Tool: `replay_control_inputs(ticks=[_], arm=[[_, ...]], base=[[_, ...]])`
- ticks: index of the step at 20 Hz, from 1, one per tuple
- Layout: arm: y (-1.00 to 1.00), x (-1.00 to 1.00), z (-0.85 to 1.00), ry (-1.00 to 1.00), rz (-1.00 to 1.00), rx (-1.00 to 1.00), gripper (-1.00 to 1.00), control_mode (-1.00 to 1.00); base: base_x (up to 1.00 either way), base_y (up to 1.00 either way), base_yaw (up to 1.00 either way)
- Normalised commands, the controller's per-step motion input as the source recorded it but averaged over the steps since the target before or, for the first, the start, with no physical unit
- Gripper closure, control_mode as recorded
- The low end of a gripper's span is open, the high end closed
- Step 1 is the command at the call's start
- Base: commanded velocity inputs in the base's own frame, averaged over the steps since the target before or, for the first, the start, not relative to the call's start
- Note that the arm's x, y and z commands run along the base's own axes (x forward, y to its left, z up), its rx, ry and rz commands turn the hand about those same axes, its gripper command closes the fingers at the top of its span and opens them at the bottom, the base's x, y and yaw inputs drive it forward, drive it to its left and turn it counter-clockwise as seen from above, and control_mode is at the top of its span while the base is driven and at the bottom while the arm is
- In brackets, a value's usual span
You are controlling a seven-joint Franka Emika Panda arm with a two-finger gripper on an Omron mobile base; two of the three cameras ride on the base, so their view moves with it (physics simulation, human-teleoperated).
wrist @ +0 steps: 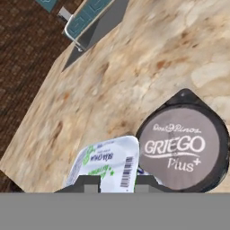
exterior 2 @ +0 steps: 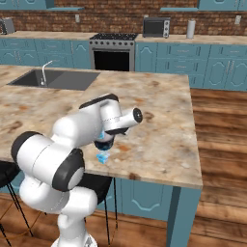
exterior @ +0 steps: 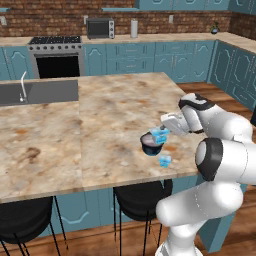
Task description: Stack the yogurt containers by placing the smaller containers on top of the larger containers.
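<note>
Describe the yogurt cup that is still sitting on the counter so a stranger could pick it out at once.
Start at the marble island counter and go to its near edge, in front of the robot arm. There a dark tub stands, and the gripper holds one small blue cup above it. The cup you want is the other small blue cup, alone on the counter between the tub and the edge, with nothing holding it.

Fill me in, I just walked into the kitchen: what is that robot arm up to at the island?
The white arm is stacking yogurt containers. Its gripper is shut on a small light-blue yogurt cup, held over the dark tub near the front edge of the island counter. In the hand view the cup sits beside the tub's grey lid, not yet centred over it. A second blue cup waits on the counter, just in front of the tub.
</note>
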Motion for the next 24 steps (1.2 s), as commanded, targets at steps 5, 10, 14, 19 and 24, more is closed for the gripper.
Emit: replay_control_inputs(ticks=[5, 10, 14, 19, 24], arm=[[0.0, 0.11, 0.0, 0.0, 0.03, 0.0, 1.0, -1.0], [0.0, 0.08, -0.07, 0.0, 0.02, 0.0, 1.0, -1.0], [0.08, 0.15, -0.21, 0.0, 0.01, 0.0, 1.0, -1.0], [0.05, 0.19, -0.18, 0.0, 0.0, 0.0, 1.0, -1.0], [0.0, 0.21, -0.14, 0.0, 0.01, 0.0, 1.0, -1.0]], base=[[0.0, 0.0, 0.0], [0.0, 0.0, 0.0], [0.0, 0.0, 0.0], [0.0, 0.0, 0.0], [0.0, 0.0, 0.0]])
